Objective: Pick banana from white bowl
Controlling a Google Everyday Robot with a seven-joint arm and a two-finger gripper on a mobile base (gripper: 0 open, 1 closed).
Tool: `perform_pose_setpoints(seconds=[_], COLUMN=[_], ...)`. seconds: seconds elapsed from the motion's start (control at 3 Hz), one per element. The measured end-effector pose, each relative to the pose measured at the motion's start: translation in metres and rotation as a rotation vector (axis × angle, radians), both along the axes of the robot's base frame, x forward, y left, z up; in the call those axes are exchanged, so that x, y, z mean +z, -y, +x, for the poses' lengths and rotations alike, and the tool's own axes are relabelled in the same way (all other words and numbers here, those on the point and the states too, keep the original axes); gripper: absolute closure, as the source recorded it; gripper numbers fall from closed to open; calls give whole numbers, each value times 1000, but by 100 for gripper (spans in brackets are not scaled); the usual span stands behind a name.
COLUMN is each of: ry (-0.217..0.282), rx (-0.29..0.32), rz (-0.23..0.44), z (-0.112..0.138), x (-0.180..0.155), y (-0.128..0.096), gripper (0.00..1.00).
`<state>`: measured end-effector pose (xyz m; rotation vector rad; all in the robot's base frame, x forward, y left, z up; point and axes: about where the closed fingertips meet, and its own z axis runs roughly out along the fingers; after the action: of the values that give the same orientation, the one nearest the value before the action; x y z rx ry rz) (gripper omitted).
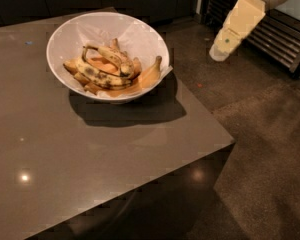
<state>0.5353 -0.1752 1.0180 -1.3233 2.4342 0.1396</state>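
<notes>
The white bowl (70,29) stands at the back of the dark table and holds several bananas on a white paper liner. The banana (99,76), long, dull yellow and mottled brown, lies across the middle of the bowl. A slimmer spotted banana with a dark curved stem (111,57) lies over it, and a cleaner yellow-orange banana (151,75) leans on the right rim. My gripper (221,50) hangs on the cream arm (242,18) at the upper right. It is above the floor, right of the bowl and clear of the table.
The table's (90,154) right edge runs diagonally just right of the bowl, with its near corner at the lower right. Dark speckled floor (260,134) lies beyond it. A slatted dark grille (285,39) stands at the far right behind the arm.
</notes>
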Motion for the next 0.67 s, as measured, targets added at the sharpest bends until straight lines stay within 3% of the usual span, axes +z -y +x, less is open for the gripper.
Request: perform_pose_setpoints(seconds=[0.33, 0.67], ry=[48, 29], rx=[-13, 48], rz=[23, 29], z=[12, 16], x=[13, 6], y=[-6, -42], gripper=[0, 0])
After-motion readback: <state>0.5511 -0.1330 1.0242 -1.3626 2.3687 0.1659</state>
